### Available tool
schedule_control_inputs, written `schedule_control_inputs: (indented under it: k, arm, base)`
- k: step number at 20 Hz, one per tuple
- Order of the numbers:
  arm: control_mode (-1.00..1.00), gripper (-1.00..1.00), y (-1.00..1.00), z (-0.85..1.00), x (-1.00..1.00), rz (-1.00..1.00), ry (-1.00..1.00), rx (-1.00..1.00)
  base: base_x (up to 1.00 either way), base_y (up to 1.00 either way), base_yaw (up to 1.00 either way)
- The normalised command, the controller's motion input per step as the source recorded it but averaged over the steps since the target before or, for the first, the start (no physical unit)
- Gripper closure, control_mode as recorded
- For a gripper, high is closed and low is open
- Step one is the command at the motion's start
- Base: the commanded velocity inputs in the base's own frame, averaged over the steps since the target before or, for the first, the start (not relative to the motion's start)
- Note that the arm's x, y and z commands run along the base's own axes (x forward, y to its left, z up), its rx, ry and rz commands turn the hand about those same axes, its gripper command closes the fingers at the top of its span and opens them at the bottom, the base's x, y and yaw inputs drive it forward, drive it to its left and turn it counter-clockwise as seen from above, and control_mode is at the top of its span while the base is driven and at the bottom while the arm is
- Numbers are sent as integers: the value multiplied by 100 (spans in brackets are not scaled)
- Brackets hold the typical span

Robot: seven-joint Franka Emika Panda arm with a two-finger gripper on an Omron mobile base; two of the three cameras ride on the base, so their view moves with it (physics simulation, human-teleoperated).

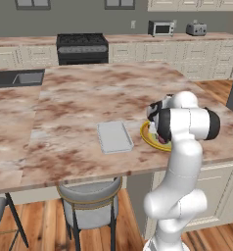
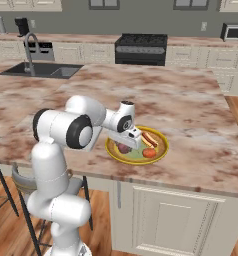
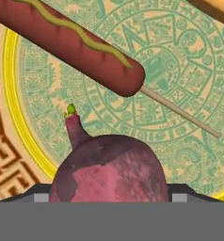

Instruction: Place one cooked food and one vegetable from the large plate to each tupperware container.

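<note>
The large plate [image 2: 162,151] sits at the near edge of the bench [image 1: 79,98], just beside one tupperware container [image 1: 114,137]; on the plate lie a dark red beet [image 3: 109,169], a corn dog on a stick [image 3: 81,44] and a small red tomato [image 2: 149,153]; the gripper [image 2: 132,141] hangs low over the plate with the beet close under the hand camera, its jaws on either side of the beet, though whether they are gripping it I cannot tell; the step in hand looks like picking the first vegetable; next the jaws would need to clench on the beet, lift it clear of the rim and carry it across to the container; the corn dog lies just behind the beet, near enough to be nudged; a grey stool [image 1: 89,201] stands below the bench edge, out of the way.
</note>
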Motion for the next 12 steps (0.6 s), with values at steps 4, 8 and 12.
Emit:
schedule_control_inputs:
  k: [4,8,12]
  arm:
    - [-100,100,5,17,0,0,-1,0]
    - [-100,100,66,80,0,16,-8,0]
    - [-100,100,93,94,0,27,-9,0]
  base:
    - [0,0,0]
    - [0,0,0]
    - [0,0,0]
